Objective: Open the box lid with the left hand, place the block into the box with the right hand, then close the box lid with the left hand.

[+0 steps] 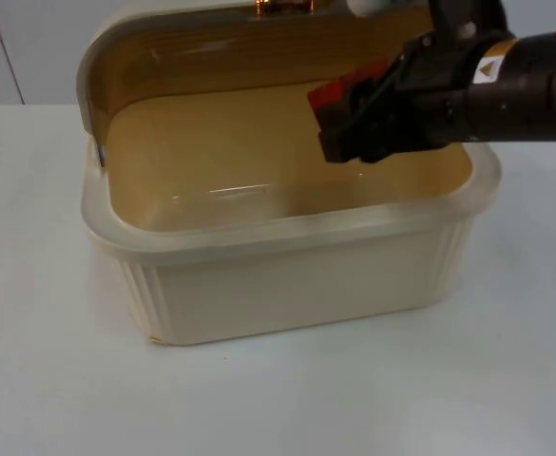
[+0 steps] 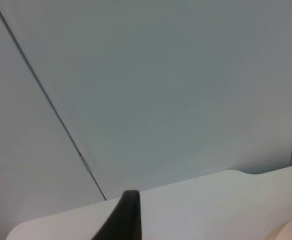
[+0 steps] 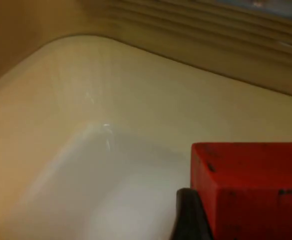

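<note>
- White counter (image 1: 49, 380) runs back to a grey partition wall (image 2: 160, 85), and a cream plastic box (image 1: 287, 275) stands on it near the middle.
- Box lid (image 1: 163, 47) is raised, tipped back behind the box's rear edge, its ribbed inner face turned toward the cavity.
- Inside, the box floor is smooth, pale and bare, with rounded corners where floor meets walls.
- Right end effector (image 1: 339, 114) reaches in over the right rim of the box and sits above the cavity's rear right part, pinching a red block (image 1: 333, 92).
- From the right wrist view, the red block (image 3: 250, 190) is gripped beside a black fingertip (image 3: 188, 215) and hangs above the box floor, near the rear wall, not touching it.
- Left end effector: one black fingertip (image 2: 123, 217) stands against the partition wall and a strip of counter edge; whether it is spread or pressed together I cannot tell.
- Open counter lies in front of the box and on both sides; the box's front rim is thick, and its left half is unobstructed.
</note>
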